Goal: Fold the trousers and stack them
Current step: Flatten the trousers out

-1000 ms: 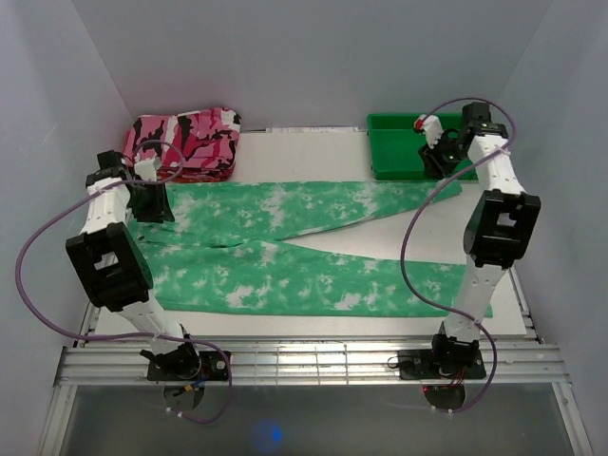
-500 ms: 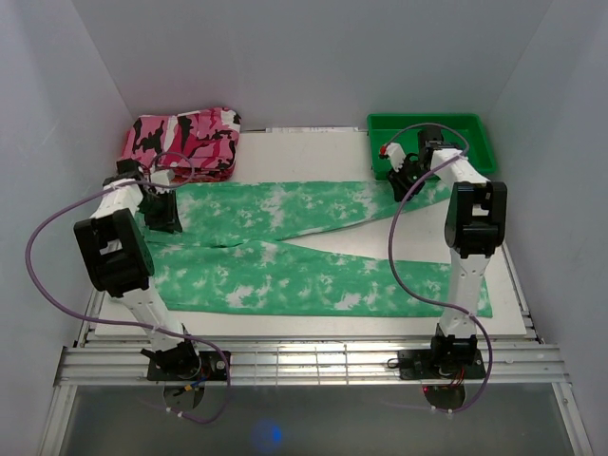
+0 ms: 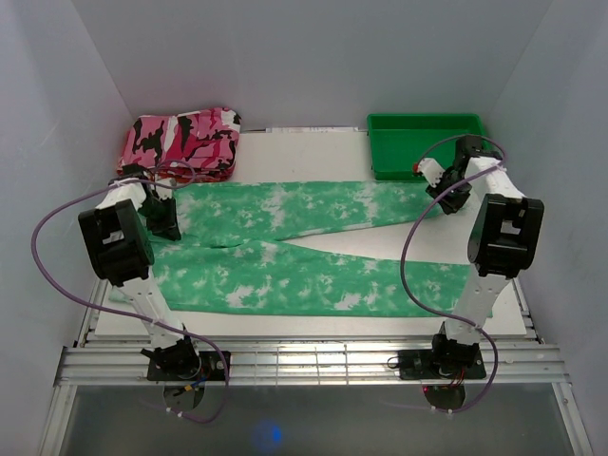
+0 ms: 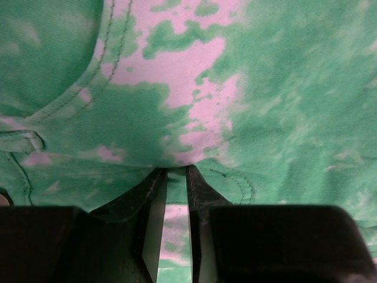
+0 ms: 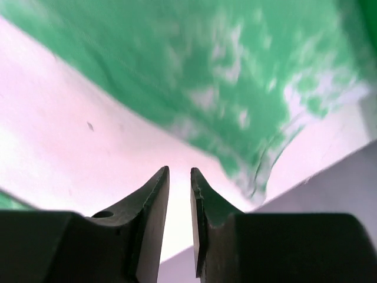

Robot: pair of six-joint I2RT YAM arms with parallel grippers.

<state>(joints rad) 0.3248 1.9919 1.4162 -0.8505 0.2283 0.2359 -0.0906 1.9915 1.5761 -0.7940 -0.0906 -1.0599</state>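
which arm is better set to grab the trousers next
Left. The left gripper has its tips right at the fold in from the waist edge of the trousers, cloth bunched against them. The right gripper hangs over bare table, short of the cloth.

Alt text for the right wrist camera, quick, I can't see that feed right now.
The right gripper hangs over the bare white table, jaws narrowly apart with nothing between them. The trousers lie just ahead, untouched.
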